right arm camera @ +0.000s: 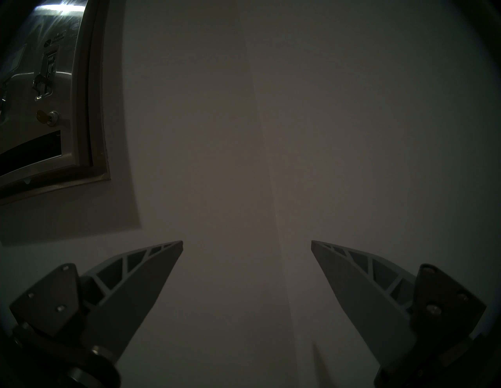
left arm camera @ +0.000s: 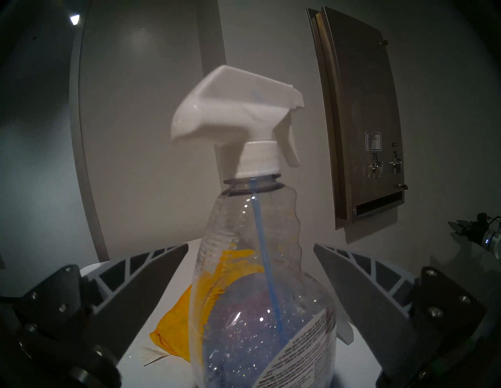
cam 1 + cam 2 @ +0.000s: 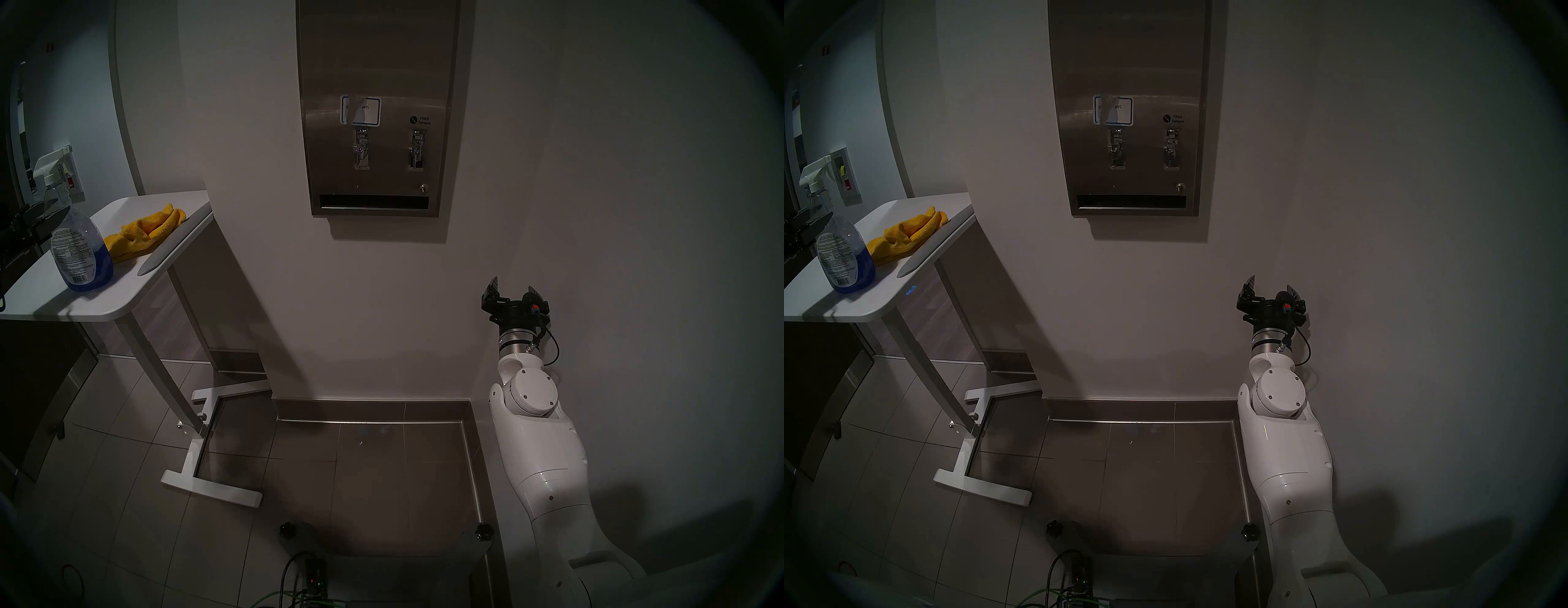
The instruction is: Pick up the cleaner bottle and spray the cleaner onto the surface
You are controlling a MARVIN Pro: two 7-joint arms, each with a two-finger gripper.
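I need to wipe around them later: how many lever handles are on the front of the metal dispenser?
2. The left lever sits under the blue-bordered sticker; the right lever sits under the "FREE" label, both above the dark slot of the dispenser. None looks hidden.

You see the cleaner bottle point(image 3: 80, 250), clear with white trigger, upright on the bench point(image 3: 110, 297); blue cleaner point(image 3: 99, 271) fills its base. Right of the bench hangs the steel dispenser surface point(image 3: 377, 63).

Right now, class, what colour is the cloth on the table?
Yellow-orange cloth, clearest in the head view.
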